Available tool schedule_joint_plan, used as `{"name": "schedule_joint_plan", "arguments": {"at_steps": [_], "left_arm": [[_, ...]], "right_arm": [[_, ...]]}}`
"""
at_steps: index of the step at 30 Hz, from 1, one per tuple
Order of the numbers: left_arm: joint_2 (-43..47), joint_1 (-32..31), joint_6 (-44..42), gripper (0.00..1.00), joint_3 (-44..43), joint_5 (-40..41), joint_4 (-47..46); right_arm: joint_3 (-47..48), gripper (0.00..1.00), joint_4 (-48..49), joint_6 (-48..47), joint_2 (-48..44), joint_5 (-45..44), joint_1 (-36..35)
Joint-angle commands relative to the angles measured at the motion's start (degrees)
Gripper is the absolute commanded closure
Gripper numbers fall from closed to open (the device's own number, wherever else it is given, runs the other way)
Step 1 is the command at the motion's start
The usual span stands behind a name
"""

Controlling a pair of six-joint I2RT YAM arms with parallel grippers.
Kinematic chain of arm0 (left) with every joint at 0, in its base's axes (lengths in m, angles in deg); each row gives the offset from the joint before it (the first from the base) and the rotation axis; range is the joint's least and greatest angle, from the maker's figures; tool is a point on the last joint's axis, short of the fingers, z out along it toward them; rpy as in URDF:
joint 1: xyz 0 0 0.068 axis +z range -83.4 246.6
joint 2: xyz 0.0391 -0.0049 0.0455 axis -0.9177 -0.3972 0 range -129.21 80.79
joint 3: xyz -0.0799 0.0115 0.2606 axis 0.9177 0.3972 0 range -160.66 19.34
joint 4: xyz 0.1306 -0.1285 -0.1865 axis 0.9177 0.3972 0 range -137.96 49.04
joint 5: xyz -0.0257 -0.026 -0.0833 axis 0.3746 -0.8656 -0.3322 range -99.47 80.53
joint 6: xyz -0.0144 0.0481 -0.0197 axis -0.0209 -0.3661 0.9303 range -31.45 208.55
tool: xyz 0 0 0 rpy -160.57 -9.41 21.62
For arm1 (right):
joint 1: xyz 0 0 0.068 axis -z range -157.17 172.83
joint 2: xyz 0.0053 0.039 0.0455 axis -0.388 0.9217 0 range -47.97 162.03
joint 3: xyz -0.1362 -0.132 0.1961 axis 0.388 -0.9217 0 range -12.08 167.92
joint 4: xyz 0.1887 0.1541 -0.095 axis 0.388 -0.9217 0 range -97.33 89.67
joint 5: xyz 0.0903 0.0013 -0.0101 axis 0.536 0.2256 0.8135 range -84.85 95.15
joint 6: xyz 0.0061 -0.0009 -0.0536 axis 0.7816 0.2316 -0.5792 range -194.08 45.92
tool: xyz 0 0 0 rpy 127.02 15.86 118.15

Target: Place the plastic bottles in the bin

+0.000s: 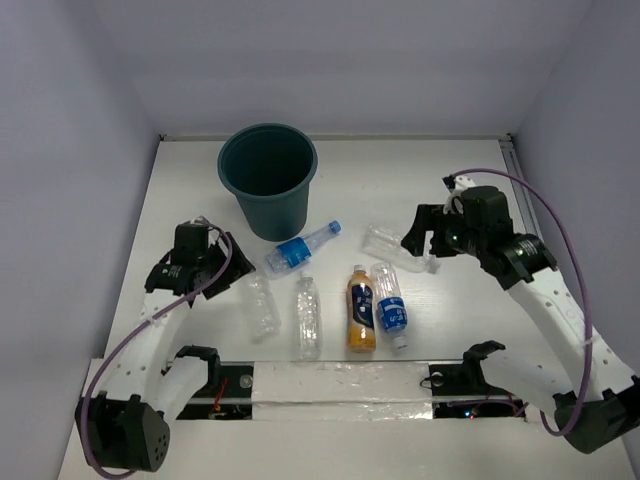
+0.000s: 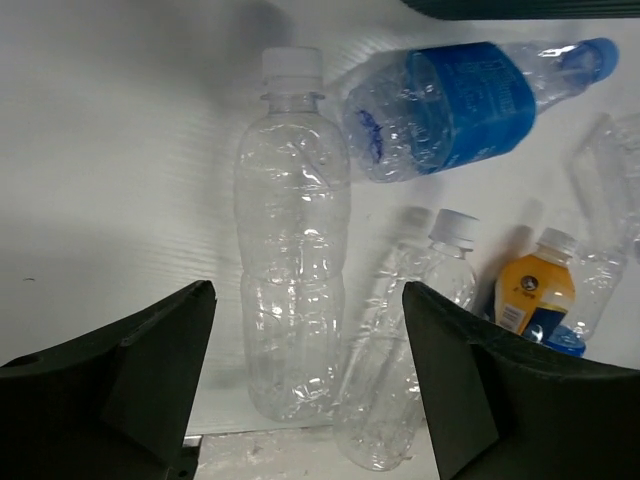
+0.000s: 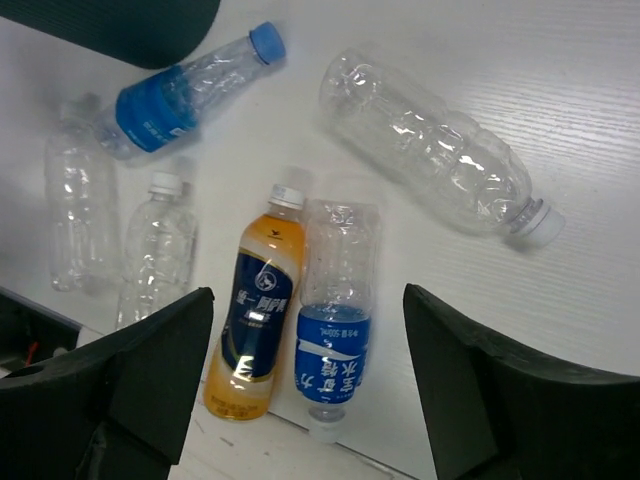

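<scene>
The dark teal bin (image 1: 268, 190) stands upright at the back. Six bottles lie on the table in front of it: a blue-labelled one (image 1: 300, 248) by the bin's base, two clear ones (image 1: 262, 305) (image 1: 308, 315), the orange one (image 1: 361, 308), a second blue-labelled one (image 1: 390, 305), and a clear one (image 1: 395, 248) at the right. My left gripper (image 1: 228, 263) is open and empty, above the leftmost clear bottle (image 2: 293, 250). My right gripper (image 1: 420, 238) is open and empty, above the orange bottle (image 3: 255, 320) and the blue-labelled bottle (image 3: 335, 320).
The white table (image 1: 450, 330) is walled in at the back and both sides. A taped strip (image 1: 330, 385) runs along the near edge between the arm bases. The bin's base shows at the top of the left wrist view (image 2: 520, 5) and the right wrist view (image 3: 120, 25).
</scene>
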Motion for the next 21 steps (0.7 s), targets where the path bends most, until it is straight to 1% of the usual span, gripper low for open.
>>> {"name": "schedule_joint_plan", "arguments": {"at_steps": [1, 3, 5, 8, 10, 11, 13, 14, 18, 20, 21], "left_arm": [[-3.2, -0.79, 0.56, 0.27, 3.06, 0.53, -3.05], [-5.05, -1.49, 0.83, 0.26, 4.03, 0.27, -4.81], [-7.69, -3.68, 1.44, 0.26, 4.04, 0.26, -5.86], [-10.68, -7.28, 2.84, 0.25, 4.21, 1.67, -7.0], [-12.7, -8.69, 3.64, 0.25, 4.21, 2.2, -7.53], [-13.23, -9.83, 3.99, 0.25, 4.3, 2.46, -8.32], [-14.98, -10.37, 4.87, 0.26, 4.65, 2.99, -8.85], [-15.34, -10.37, 4.96, 0.28, 4.74, 3.07, -9.03], [-16.49, -10.99, 5.92, 0.35, 5.0, 3.95, -9.56], [-17.63, -10.99, 6.1, 0.39, 5.09, 4.13, -9.91], [-18.15, -10.99, 6.01, 0.44, 4.92, 4.3, -9.91]], "right_arm": [[-0.69, 0.16, 6.69, -1.47, 3.93, 0.65, 0.25], [-0.34, 0.12, 7.4, -2.61, 7.61, -0.05, 0.25], [0.35, 0.11, 7.84, -4.45, 10.26, -1.9, 0.25], [3.69, 0.08, 6.61, -5.33, 15.71, -3.13, 0.25], [6.06, 0.05, 6.09, -6.04, 19.74, -2.87, 0.25], [6.77, 0.04, 5.82, -6.82, 21.07, -3.48, 0.25], [8.78, 0.03, 5.12, -7.62, 23.88, -4.53, 0.25], [9.58, 0.03, 4.6, -8.32, 26.85, -5.58, 0.25], [11.87, 0.0, 5.46, -9.9, 33.38, -7.87, 0.25], [14.14, 0.0, 5.13, -11.65, 36.53, -11.38, 0.25], [15.38, 0.0, 4.25, -12.27, 39.86, -11.92, 0.25]]}}
